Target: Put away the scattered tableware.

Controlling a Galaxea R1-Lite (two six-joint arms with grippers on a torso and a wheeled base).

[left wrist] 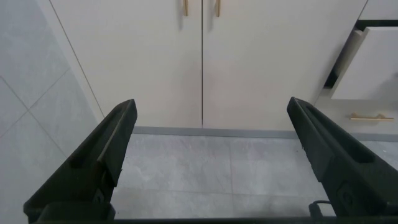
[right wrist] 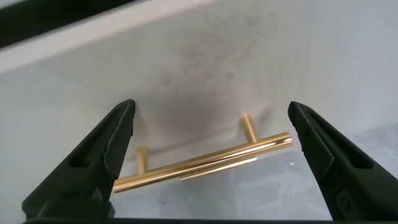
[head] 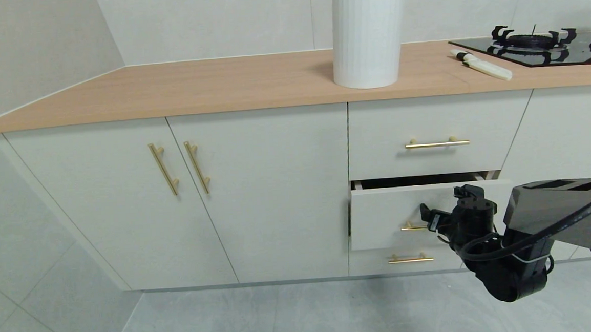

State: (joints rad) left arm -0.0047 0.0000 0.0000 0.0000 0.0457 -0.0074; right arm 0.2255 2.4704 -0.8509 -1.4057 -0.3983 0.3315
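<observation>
A cream-coloured knife point(head: 482, 65) lies on the wooden countertop point(head: 193, 87) beside the hob. Below it, the middle drawer point(head: 390, 209) stands a little way out of the cabinet. My right gripper point(head: 428, 219) is low in front of that drawer, right at its gold handle point(head: 412, 226). In the right wrist view the right gripper point(right wrist: 211, 112) is open, with the handle point(right wrist: 205, 163) lying between and beyond its fingers, untouched. My left gripper point(left wrist: 211, 104) is open and holds nothing. It points at the double cabinet doors point(left wrist: 202, 56) above the floor.
A tall white ribbed container point(head: 367, 30) stands on the countertop left of the knife. A black gas hob point(head: 545, 47) fills the counter's right end. The top drawer point(head: 434, 134) and bottom drawer point(head: 409, 258) are closed. Grey tiled floor point(head: 284, 315) lies open before the cabinets.
</observation>
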